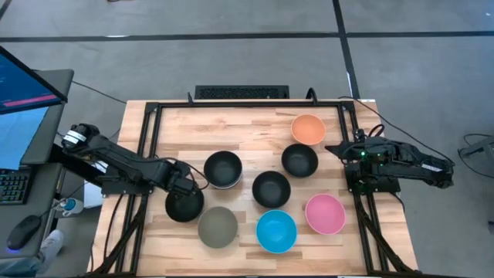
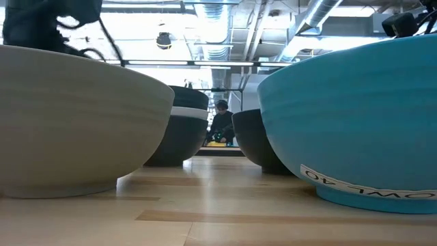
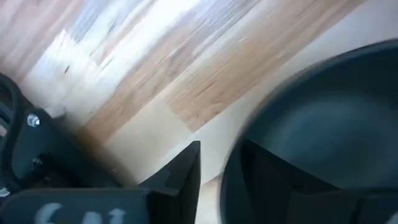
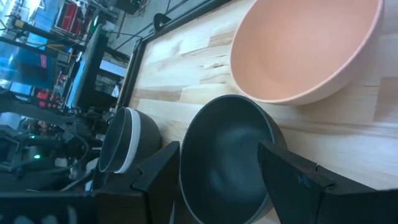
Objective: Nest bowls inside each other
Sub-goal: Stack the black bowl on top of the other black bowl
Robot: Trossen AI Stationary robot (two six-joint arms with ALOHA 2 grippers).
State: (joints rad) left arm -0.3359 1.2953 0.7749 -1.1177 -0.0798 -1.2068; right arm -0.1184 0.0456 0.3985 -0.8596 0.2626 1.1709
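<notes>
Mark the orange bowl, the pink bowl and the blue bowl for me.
orange bowl (image 1: 308, 129), high view, centre of its inside.
pink bowl (image 1: 325, 214), high view, centre of its inside.
blue bowl (image 1: 276, 231), high view, centre of its inside.

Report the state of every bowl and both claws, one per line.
Left claw: open, straddling the left black bowl's rim.
Right claw: open, empty.
Left black bowl: upright, unnested.
Black-and-white stack: nested, black inside white.
Right black bowl: upright, empty.
Middle black bowl: upright, empty.
Orange bowl: upright, empty.
Grey-olive bowl: upright, empty.
Blue bowl: upright, empty.
Pink bowl: upright, empty.
</notes>
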